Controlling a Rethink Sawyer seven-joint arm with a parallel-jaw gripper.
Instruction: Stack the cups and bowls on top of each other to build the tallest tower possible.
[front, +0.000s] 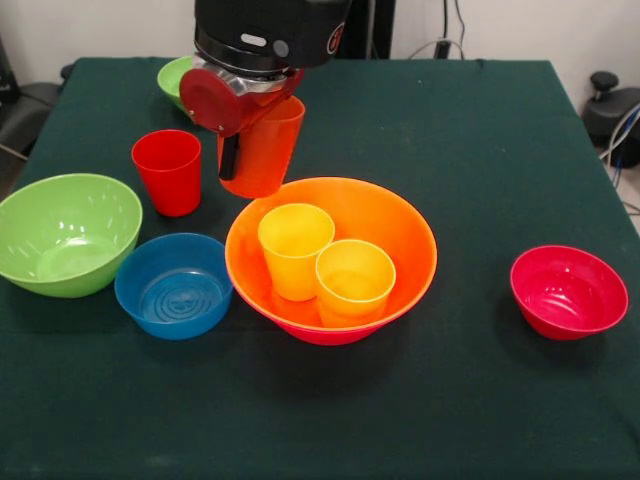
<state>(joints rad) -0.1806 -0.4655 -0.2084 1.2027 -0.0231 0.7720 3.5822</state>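
The robot's red-and-black hand (240, 150) is hanging in the upper left of centre, closed on the rim of a tapered orange plastic cup (262, 150) and holding it clear of the worktop (480, 400), just above the far rim of the large glossy orange plastic bowl (400, 235). That bowl is sitting nested in a pink one, of which only a sliver (330, 337) is showing at the bottom edge; together they are forming the tower's base in the middle of the frame. Two yellow plastic cups (295, 250) (355, 280) are standing side by side inside it, touching or nearly so.

Done well, this step looks to be about centring: the held cup is probably best brought squarely over one yellow cup and lowered straight, so that it seats rather than tips against the neighbour.

A red plastic cup (168, 170) is standing at the left, just beside the hand. Below it a small blue plastic bowl (175, 285) is sitting against the orange bowl's left side, with a larger green plastic bowl (65, 232) at the left edge. A small green bowl (175, 78) is peeking out behind the arm, and a small red plastic bowl (568, 290) is resting well apart at the right.

The worktop is wearing a dark green cloth; behind it are a pale wall, cables and dark equipment.
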